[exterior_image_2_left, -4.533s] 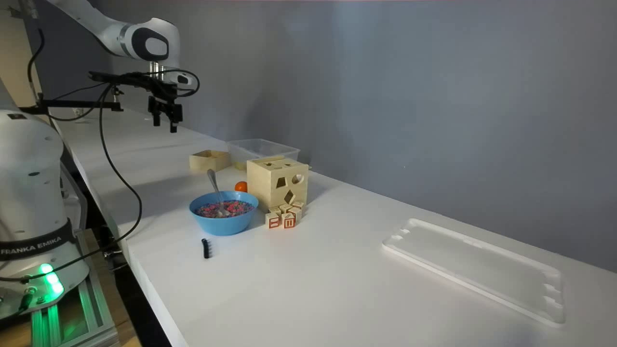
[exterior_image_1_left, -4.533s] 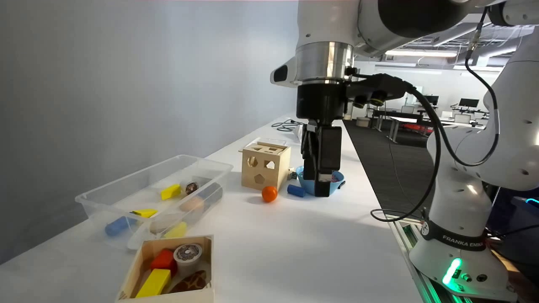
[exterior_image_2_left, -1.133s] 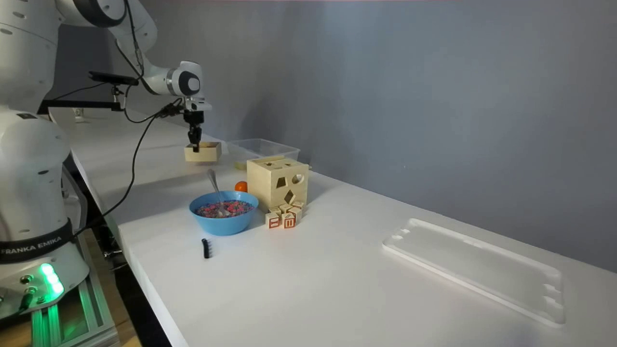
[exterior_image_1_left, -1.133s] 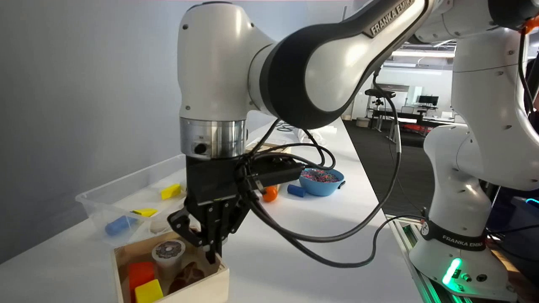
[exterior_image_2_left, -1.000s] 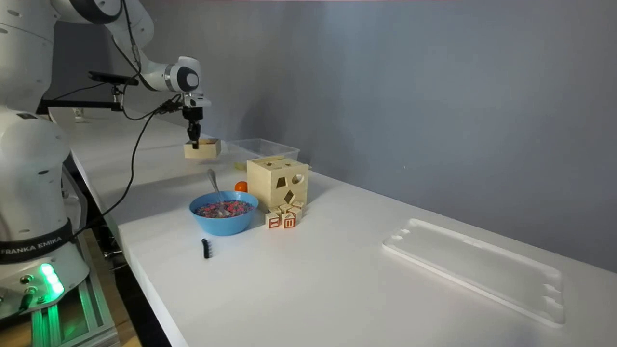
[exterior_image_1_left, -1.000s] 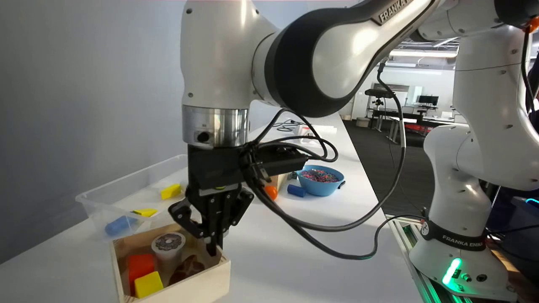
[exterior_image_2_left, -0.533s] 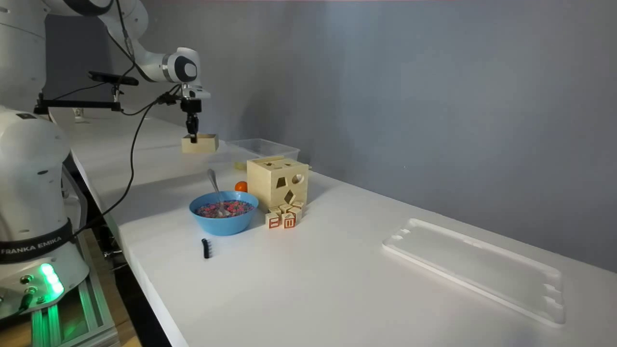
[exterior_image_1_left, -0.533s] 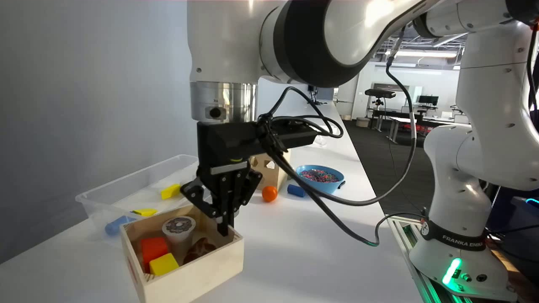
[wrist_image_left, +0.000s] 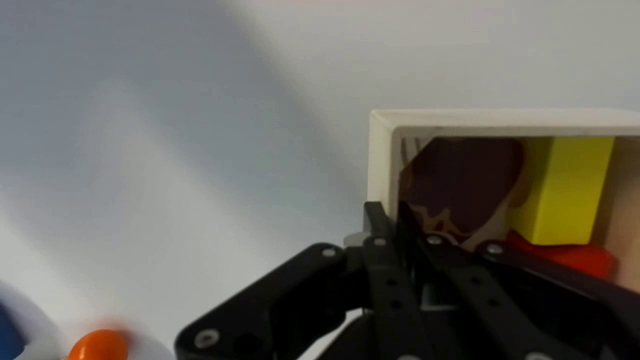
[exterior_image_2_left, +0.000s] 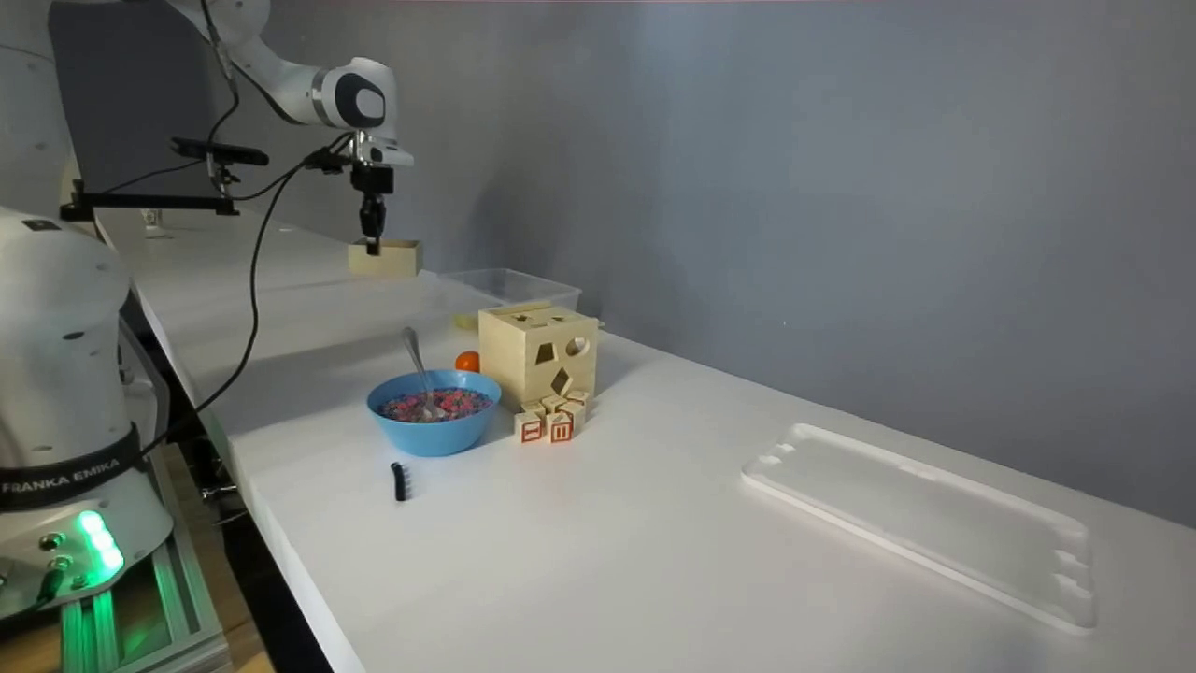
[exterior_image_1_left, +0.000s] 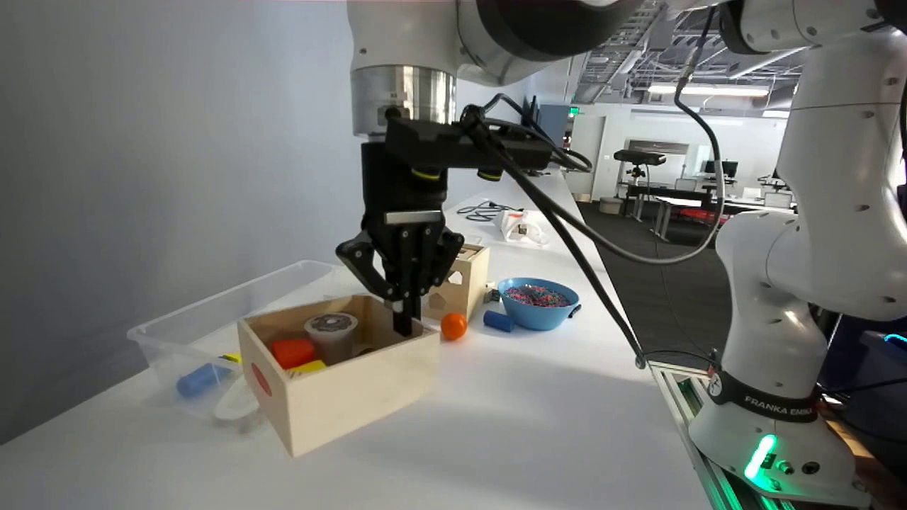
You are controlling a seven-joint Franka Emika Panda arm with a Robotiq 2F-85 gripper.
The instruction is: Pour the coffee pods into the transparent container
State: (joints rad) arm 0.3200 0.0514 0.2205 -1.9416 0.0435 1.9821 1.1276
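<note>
Plainly pinching one wall of an open-topped rectangular box of light wood (exterior_image_1_left: 365,393) with the black two-fingered gripper (wrist_image_left: 391,215): one finger down inside, the other against the outer face. Narrowed at the jaws to roughly the thickness of that wall, with wood caught between. Holding the box up over the white tabletop (exterior_image_1_left: 510,439), mouth upward (whether perfectly level, cannot tell).

Lying inside the box: a red block-like piece (exterior_image_1_left: 292,352), a yellow rectangular piece (wrist_image_left: 572,195), a brown patterned piece (wrist_image_left: 465,175) (partly covered by the gripper in the wrist view) and, standing upright, a white cup-shaped coffee pod (exterior_image_1_left: 333,341) with a dark-ringed lid.

Near the box in both exterior views, a long, shallow transparent container of clear plastic (exterior_image_1_left: 212,312) with a flared rim, partly screened by the box in an exterior view and holding a rounded blue piece (exterior_image_1_left: 200,380). Cannot tell any overhang of the box above it.

Also resting on the tabletop: a shiny orange ball (exterior_image_1_left: 453,326) just beside a hollow pale-wood cube (exterior_image_2_left: 505,365) cut with shaped holes, and a round blue bowl (exterior_image_2_left: 434,437) of pink-and-blue bits (exterior_image_2_left: 453,404) with a metal spoon (exterior_image_2_left: 412,346) leaning in it.
</note>
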